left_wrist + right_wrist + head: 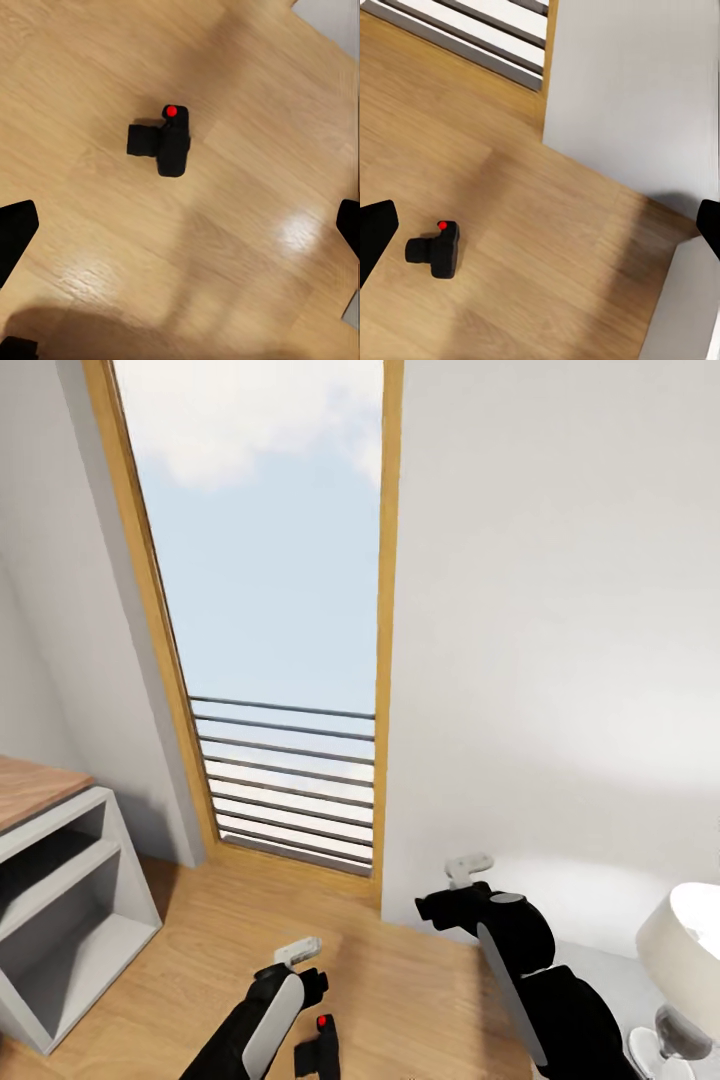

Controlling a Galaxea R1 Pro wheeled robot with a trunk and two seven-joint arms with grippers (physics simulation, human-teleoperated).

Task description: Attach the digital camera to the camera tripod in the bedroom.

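Note:
The digital camera point(318, 1045), small and black with a red button on top, lies on the light wood floor just below my left arm. In the left wrist view the digital camera point(163, 142) sits ahead of the left gripper point(180, 232), whose black fingers point(15, 232) stand wide apart, open and empty. My left gripper point(298, 952) hovers above the floor, still well above the camera. The right gripper point(468, 868) is raised near the white wall, also open, and its view has the digital camera point(435, 251) off to one side. The camera tripod is out of view.
A tall window with a wooden frame and horizontal bars point(285, 780) reaches the floor straight ahead. A grey open shelf unit with a wooden top point(60, 900) stands at the left. A white wall point(550, 660) and a white-shaded lamp point(690, 950) are at the right.

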